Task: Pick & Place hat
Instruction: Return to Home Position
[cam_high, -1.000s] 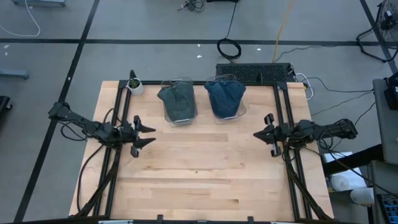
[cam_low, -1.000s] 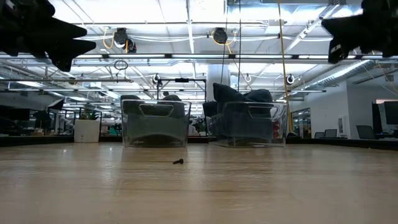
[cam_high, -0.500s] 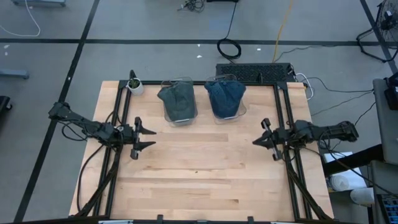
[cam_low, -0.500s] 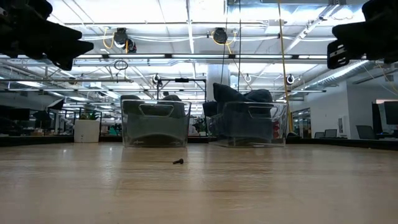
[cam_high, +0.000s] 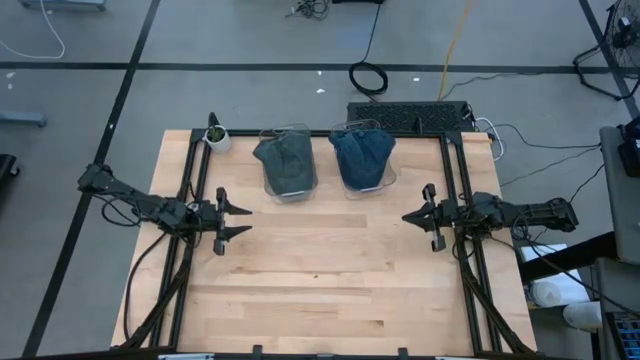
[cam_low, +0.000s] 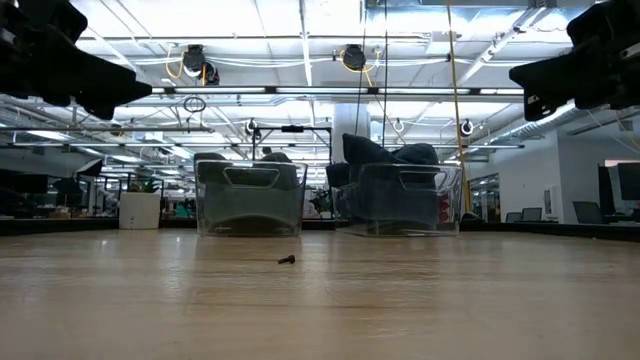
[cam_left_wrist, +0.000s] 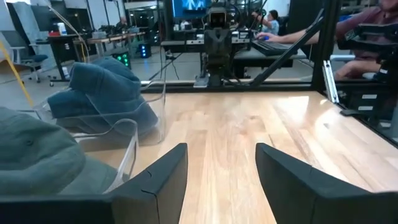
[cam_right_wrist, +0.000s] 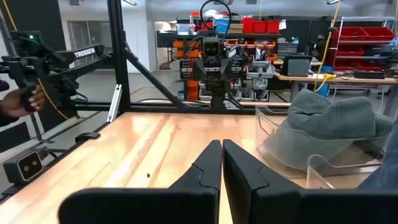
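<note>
Two hats sit in clear plastic bins at the table's far side, each bulging above its bin's rim: a grey-green hat (cam_high: 284, 160) (cam_left_wrist: 37, 155) (cam_right_wrist: 329, 121) and, to its right, a blue hat (cam_high: 362, 155) (cam_left_wrist: 99, 93). My left gripper (cam_high: 247, 220) (cam_left_wrist: 221, 149) hovers open above the table's left side, pointing right, nearer to me than the grey-green hat's bin (cam_low: 250, 198). My right gripper (cam_high: 405, 217) (cam_right_wrist: 221, 144) hovers shut above the right side, pointing left, short of the blue hat's bin (cam_low: 400, 200). Neither touches anything.
A small dark screw-like bit (cam_low: 286, 260) (cam_right_wrist: 148, 175) lies on the bare wood between the arms. A small potted plant (cam_high: 217, 135) stands at the far left corner. A keyboard (cam_high: 410, 117) lies beyond the far edge. A person's hand (cam_right_wrist: 18, 102) shows off the table.
My right gripper has dipped slightly. The left gripper has dipped slightly too, and both hats have stayed put.
</note>
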